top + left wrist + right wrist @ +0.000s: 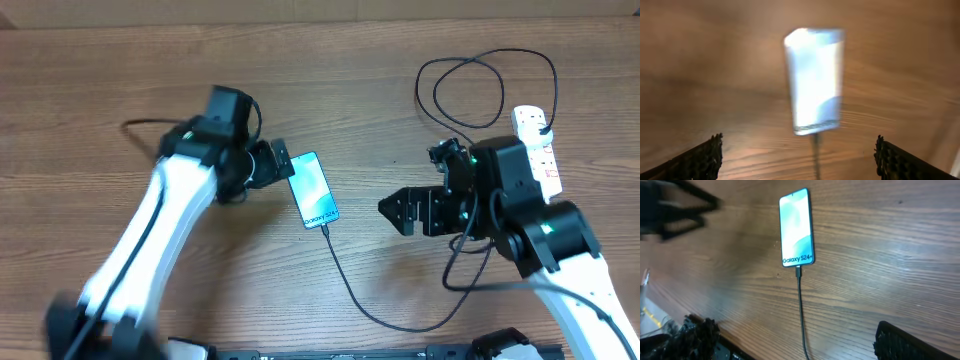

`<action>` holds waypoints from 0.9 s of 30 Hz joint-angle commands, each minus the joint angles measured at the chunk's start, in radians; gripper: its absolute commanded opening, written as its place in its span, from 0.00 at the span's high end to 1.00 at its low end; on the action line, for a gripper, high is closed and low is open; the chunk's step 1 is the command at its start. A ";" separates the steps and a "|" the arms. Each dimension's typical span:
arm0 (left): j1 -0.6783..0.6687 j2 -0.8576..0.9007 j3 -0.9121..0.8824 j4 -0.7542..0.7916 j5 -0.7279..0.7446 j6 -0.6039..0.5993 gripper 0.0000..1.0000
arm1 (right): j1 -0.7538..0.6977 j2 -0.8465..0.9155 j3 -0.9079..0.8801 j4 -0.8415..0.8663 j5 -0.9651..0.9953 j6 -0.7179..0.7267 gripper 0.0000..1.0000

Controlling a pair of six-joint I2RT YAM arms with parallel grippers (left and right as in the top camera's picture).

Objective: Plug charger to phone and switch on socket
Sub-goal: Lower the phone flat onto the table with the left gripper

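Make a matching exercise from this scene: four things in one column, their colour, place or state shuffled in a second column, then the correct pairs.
Things
1. phone
2. charger
3. socket
4. left gripper

Descriptions
A. white with red marks, far to the right
B. open, holding nothing, beside the phone's top end
C. black and thin, running from the phone's lower end
D. lying flat, screen lit

Pairs: 1-D, 2-C, 3-A, 4-B
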 commanded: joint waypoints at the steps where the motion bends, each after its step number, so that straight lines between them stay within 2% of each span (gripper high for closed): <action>1: -0.068 -0.186 0.014 -0.006 -0.027 0.167 0.00 | 0.002 -0.085 0.006 -0.013 0.056 -0.001 0.00; 4: -0.132 -0.319 0.014 -0.006 -0.027 0.281 0.00 | 0.002 -0.174 0.006 -0.029 0.097 -0.001 0.00; 8: -0.154 -0.388 0.014 -0.007 -0.063 0.293 0.00 | 0.002 -0.270 0.006 -0.029 0.212 -0.001 0.00; 27: -0.154 -0.189 0.014 -0.040 -0.063 0.293 0.00 | 0.002 -0.266 0.006 -0.037 0.214 -0.001 0.00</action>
